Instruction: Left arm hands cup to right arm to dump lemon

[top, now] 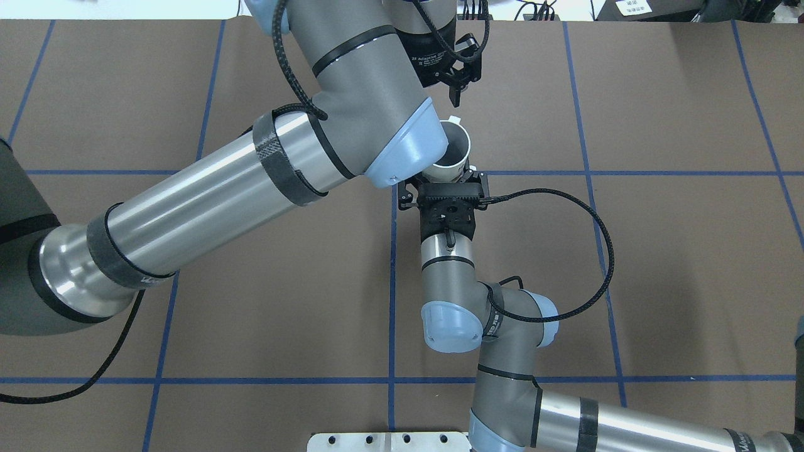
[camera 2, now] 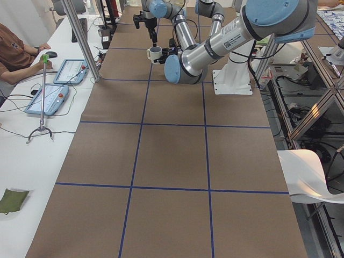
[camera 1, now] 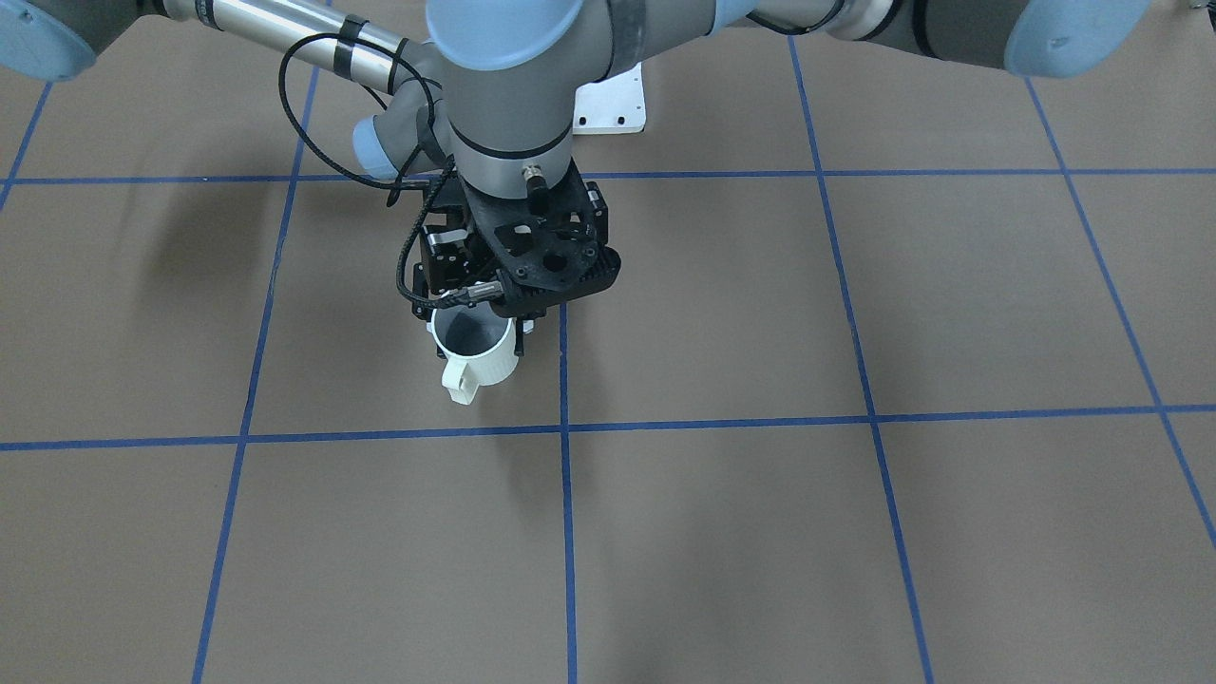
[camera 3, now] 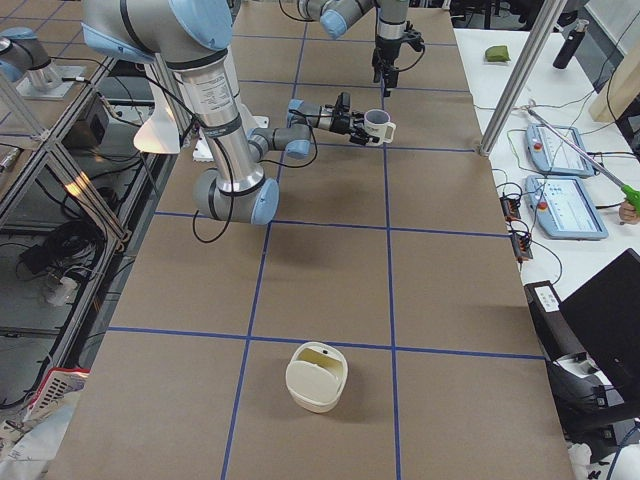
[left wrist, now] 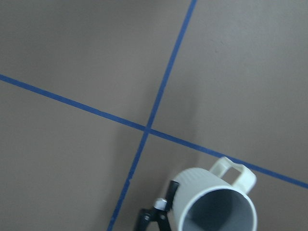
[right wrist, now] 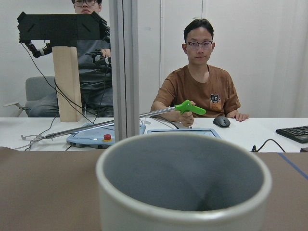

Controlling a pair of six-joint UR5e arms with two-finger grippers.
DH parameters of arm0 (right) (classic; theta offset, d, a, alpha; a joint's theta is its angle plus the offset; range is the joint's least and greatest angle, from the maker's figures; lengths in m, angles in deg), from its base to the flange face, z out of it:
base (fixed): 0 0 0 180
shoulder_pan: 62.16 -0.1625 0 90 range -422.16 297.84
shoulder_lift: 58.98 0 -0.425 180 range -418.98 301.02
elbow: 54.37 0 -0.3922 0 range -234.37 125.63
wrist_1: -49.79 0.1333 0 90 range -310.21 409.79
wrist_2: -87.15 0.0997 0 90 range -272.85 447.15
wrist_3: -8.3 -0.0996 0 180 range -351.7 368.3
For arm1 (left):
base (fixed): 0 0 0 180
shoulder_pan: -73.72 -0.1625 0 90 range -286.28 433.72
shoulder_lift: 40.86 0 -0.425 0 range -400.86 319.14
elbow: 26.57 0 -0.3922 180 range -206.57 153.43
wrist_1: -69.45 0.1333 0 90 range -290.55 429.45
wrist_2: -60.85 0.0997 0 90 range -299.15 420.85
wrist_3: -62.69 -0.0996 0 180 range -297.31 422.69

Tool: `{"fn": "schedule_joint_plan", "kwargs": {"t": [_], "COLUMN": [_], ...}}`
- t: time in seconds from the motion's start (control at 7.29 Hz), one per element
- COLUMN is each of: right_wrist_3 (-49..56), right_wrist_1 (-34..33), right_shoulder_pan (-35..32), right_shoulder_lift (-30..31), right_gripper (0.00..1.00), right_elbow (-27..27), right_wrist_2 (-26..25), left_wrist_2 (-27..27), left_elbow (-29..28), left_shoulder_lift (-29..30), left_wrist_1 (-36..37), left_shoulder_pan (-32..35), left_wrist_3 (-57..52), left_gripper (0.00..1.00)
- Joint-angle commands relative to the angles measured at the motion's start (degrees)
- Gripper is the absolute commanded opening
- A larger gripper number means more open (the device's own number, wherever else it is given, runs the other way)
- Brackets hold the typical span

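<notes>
Brown paper (camera 1: 712, 313) gridded with blue tape (camera 1: 568, 532) lies under both arms, and a cream tub (camera 3: 318, 377) sits on it well apart from them, towards the end on the robot's right. The right gripper (top: 447, 188) reaches out level, jaws clamped on the sides of the cup (camera 1: 484, 366), which it holds upright and clear of the paper, handle turned away from the robot. The left gripper (camera 3: 384, 80) hangs pointing down, above and just beyond the cup; I can't tell whether its jaws are apart or together.
</notes>
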Motion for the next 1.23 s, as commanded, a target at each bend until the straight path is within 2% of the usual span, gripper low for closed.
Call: {"fn": "schedule_joint_plan", "kwargs": {"t": [0.0, 0.14, 0.96, 1.1], "right_wrist_3": [0.3, 1.2, 3.9, 3.9], "right_wrist_1": [0.1, 0.1, 0.9, 0.9], "right_shoulder_pan": [0.0, 0.0, -1.0, -1.0], "right_shoulder_lift": [-0.3, -0.5, -1.3, -1.3], "right_gripper": [0.45, 0.45, 0.45, 0.45], "right_elbow": [-0.1, 0.2, 2.0, 2.0], "right_wrist_2": [-0.2, -0.2, 0.1, 0.1], "left_wrist_2": [0.3, 0.0, 0.1, 0.1], "left_elbow": [-0.1, -0.3, -0.8, -0.8], "left_shoulder_lift": [-0.9, -1.7, -2.1, -2.3], "left_wrist_1": [0.0, -0.1, -0.2, -0.2], "left_shoulder_pan": [-0.5, -1.1, -1.8, -1.8], "left_wrist_3": [0.8, 1.1, 1.1, 1.1], "left_gripper": [0.99, 0.99, 0.74, 0.64]}}
